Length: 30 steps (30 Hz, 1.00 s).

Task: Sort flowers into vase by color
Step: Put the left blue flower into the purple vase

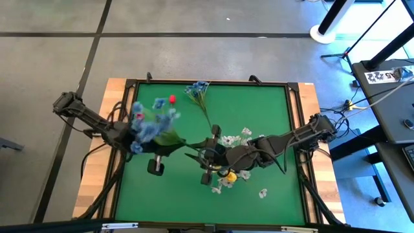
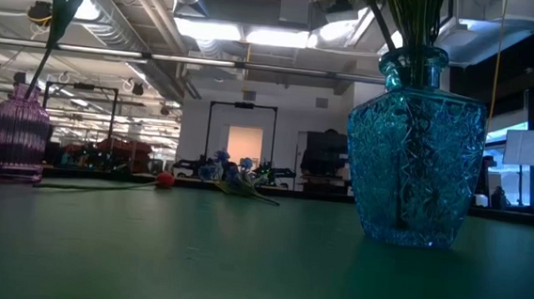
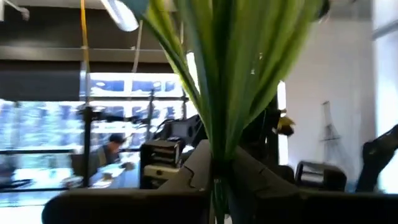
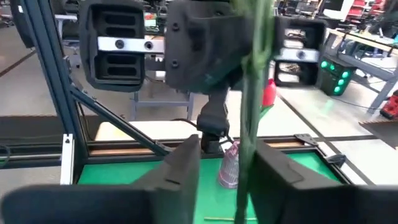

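My left gripper (image 1: 167, 149) (image 3: 217, 180) is shut on a blue-blossom sprig (image 1: 150, 126), whose green stalks and leaves (image 3: 217, 81) rise between its fingers. My right gripper (image 1: 206, 154) (image 4: 227, 152) points at it, open. A thin green stalk (image 4: 250, 118) stands upright between the right gripper's fingers, close to one of them; I cannot tell whether they touch. A second blue sprig (image 1: 197, 89) (image 2: 232, 173) and a red bud (image 1: 172, 99) (image 2: 165, 179) lie on the mat. White blossoms (image 1: 231, 139) and a yellow bud (image 1: 231, 175) show around the right arm. My left gripper pinches the blue sprig's bundle of green stalks (image 3: 216, 168) between its two fingers, low on the stems. The fingers come in about level, from the table's left. The sprig stands upright in the hold, with leaves fanning out above the fingers and its blossoms out of that view.
A blue glass vase (image 2: 416, 150) with several green stems stands near the low camera. A purple vase (image 2: 13, 136) (image 4: 229, 165) with a red tulip stands farther left. The green mat (image 1: 259, 107) has a raised black frame. A loose white blossom (image 1: 262, 193) lies near the right corner.
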Tool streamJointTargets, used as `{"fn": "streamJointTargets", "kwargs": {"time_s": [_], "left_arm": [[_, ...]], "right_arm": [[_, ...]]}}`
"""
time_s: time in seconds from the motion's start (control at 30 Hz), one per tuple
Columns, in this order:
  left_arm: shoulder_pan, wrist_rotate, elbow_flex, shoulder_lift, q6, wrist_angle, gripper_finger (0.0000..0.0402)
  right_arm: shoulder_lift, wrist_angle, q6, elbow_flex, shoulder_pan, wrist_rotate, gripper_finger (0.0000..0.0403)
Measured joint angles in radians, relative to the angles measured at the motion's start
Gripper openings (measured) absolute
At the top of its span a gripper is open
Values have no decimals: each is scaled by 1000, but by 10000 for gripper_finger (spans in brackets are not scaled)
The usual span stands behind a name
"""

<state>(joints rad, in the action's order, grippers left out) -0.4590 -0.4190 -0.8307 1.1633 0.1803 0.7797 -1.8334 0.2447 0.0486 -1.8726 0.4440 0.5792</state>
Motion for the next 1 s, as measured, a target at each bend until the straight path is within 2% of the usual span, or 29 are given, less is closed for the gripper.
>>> {"fn": "streamJointTargets", "kwargs": {"time_s": [0.1, 0.23, 0.37, 0.53, 0.63, 0.77, 0.9, 1.0], "left_arm": [[-61, -82, -1, -65, 60, -132, 26], [-190, -334, 0, -191, 74, -399, 26], [-353, -573, 0, -309, 5, -657, 22], [-527, -710, 0, -392, -132, -906, 24], [-604, -823, 0, -396, -311, -1117, 21], [-661, -902, 0, -390, -696, -1476, 20], [-661, -919, 0, -373, -1041, -1755, 22], [-642, -844, 0, -355, -1156, -1816, 22]], "right_arm": [[18, 3, -38, -16, 38, 6, 161], [74, -31, -152, -37, 153, 36, 200], [78, -22, -214, -35, 282, 206, 213], [78, -15, -189, 19, 404, 420, 209], [77, -10, -136, 65, 454, 510, 201], [76, -9, -39, 132, 480, 524, 192], [75, -9, 22, 169, 480, 530, 188], [75, -8, 31, 178, 475, 525, 188]]}}
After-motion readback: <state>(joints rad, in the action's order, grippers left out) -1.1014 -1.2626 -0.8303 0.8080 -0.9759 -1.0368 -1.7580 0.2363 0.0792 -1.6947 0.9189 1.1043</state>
